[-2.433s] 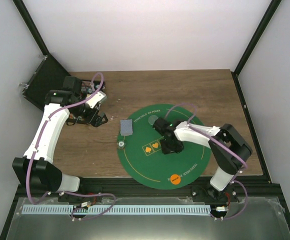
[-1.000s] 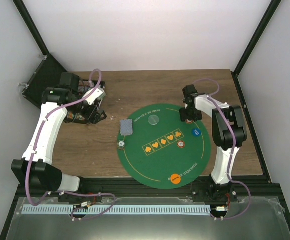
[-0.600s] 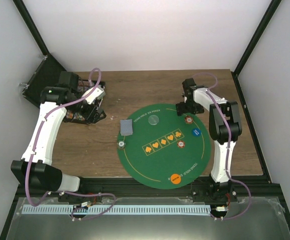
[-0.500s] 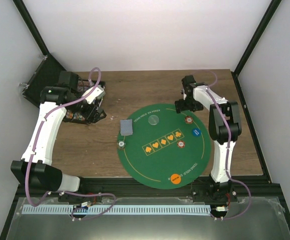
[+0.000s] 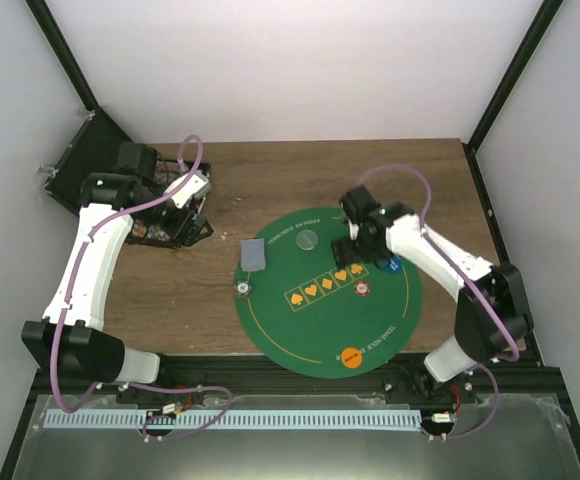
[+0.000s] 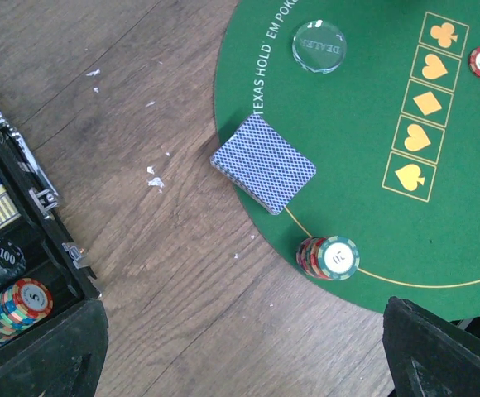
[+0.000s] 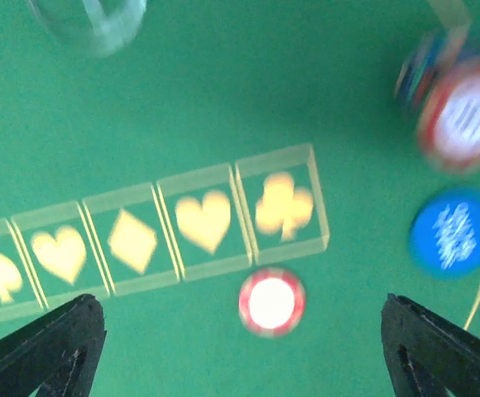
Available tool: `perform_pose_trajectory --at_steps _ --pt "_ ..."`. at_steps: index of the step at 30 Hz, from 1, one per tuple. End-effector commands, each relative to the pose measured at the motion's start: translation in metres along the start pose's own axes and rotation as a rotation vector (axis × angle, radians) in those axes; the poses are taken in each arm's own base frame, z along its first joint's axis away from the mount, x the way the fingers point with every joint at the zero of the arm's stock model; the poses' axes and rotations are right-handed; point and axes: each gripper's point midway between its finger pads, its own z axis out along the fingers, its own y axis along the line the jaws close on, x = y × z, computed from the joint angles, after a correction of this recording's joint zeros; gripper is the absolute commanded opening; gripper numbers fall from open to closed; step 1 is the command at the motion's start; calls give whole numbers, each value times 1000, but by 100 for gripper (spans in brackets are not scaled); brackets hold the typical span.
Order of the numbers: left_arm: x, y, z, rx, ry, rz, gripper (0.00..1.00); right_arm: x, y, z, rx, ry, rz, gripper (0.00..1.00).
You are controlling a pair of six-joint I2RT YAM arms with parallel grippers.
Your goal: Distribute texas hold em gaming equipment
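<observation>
Since half a second ago, the right gripper (image 5: pixel 366 246) has been swung from the far right rim of the round green felt mat (image 5: pixel 300 330) to above its right half. Its fingers are spread wide, with nothing held. The left gripper (image 5: pixel 184 226), likewise spread and empty, is held off the mat's far left side. The right wrist view is blurred, so a low pass could topple the small stack of red-and-white chips (image 7: pixel 459 107) or nudge the round blue token (image 7: pixel 453 231), both lying near the mat's right rim. A single red-and-white chip (image 7: pixel 271 302) lies on the mat beside the printed club box (image 7: pixel 283 208), ahead of the right fingers and between them. A grey-blue-backed deck of cards (image 5: pixel 255 253) is seen at the mat's left rim.
</observation>
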Motion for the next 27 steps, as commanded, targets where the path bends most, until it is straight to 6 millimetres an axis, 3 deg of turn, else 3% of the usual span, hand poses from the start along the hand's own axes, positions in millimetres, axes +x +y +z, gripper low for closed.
perform_pose_trajectory --at_steps 1,4,11,15,21,27 --pt "-2 -2 -2 17 -15 13 92 84 3 25 -15 181 112 92" --pt "-2 -4 0 33 -18 6 92 105 5 43 -46 217 128 94" --pt "-4 -6 3 48 -32 0 92 101 3 71 -17 246 141 92" --pt "-4 -6 4 57 -33 -5 92 94 -2 82 9 251 140 80" --pt "-4 -4 7 55 -26 -8 92 109 -5 89 37 313 143 55" --pt "-5 -3 8 59 -24 -11 92 109 -6 90 53 310 139 50"
